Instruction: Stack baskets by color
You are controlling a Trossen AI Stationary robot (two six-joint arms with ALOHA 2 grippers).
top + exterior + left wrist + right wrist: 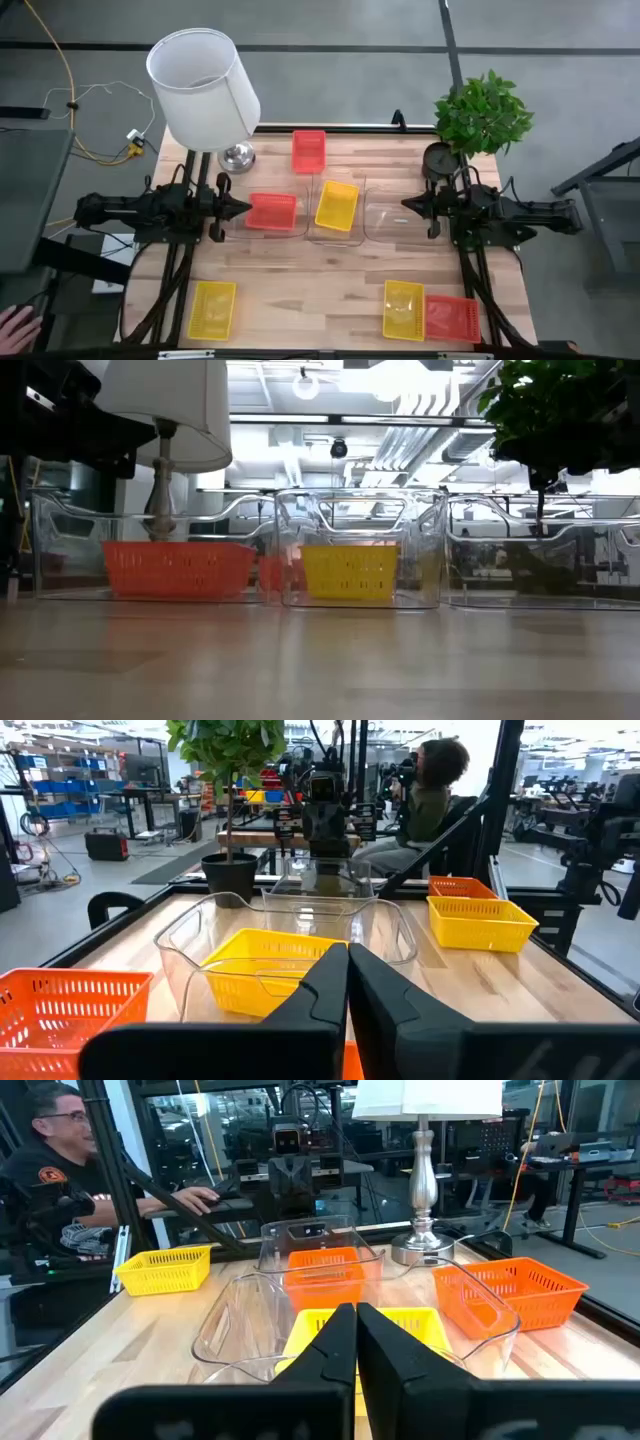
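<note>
Three clear bins stand in a row mid-table. The left bin (pixel 290 232) holds a red basket (pixel 270 212), the middle bin (pixel 358 237) a yellow basket (pixel 337 205), and the right bin (pixel 395 222) holds nothing. Loose on the table lie a red basket (pixel 308 152) at the far edge, a yellow basket (pixel 212 308) near left, and a yellow basket (pixel 403 308) beside a red basket (pixel 452 318) near right. My left gripper (pixel 243 208) is shut at the left bin's outer end. My right gripper (pixel 408 205) is shut over the right bin.
A lamp with a white shade (pixel 205 90) stands at the far left of the table. A potted plant (pixel 482 112) stands at the far right. Bare wood (pixel 310 290) lies between the near baskets. People sit in the room beyond the table.
</note>
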